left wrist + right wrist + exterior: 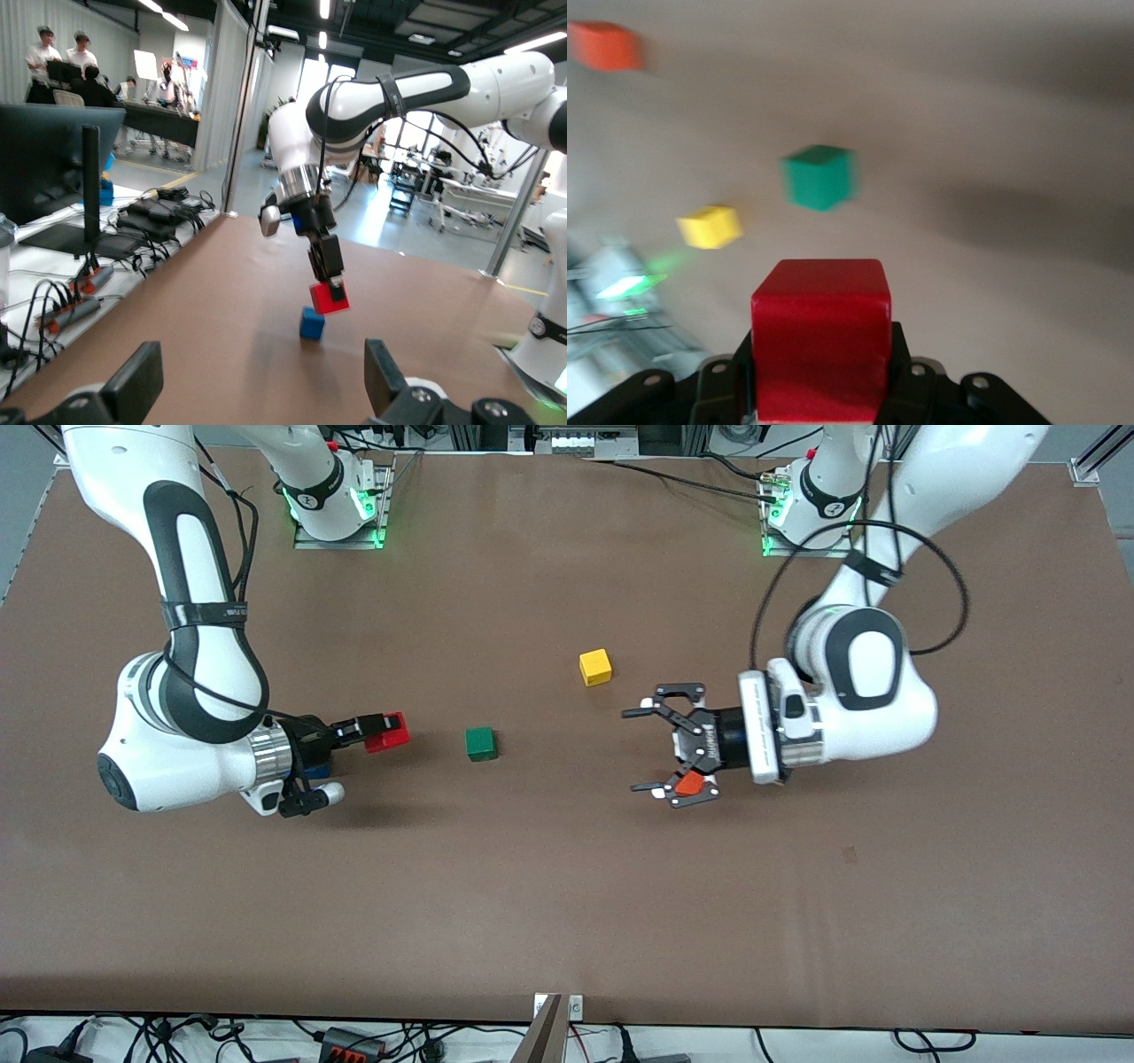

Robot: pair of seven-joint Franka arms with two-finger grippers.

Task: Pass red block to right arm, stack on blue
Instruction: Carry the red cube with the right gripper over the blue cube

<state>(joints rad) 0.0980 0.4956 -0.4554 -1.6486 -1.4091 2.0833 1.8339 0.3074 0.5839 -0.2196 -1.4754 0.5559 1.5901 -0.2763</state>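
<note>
The red block (388,732) is sitting in the right gripper (376,732), so the pass is done, as far as you can see. The slim black fingers are pinching it tight on two sides. It is up in the air, over the right arm's end of the table.

The blue block (311,323) is waiting on the table (567,886), well below the red one and off to one side. In the left wrist view you are seeing the red one overlap the blue one's top, but they are not touching. In the front view you are seeing only a bit of blue, because the right arm is hiding most of it.

The left gripper (647,751) is hanging with its fingers spread wide and nothing in them. The orange block (690,784) is showing under its claw; you cannot tell how close it is. This arm is moving.

The green block (480,743) and the yellow block (595,667) are sitting on the table between the two arms.

What I think is left: you are lining red up over blue, setting it down flat, then letting go.
</note>
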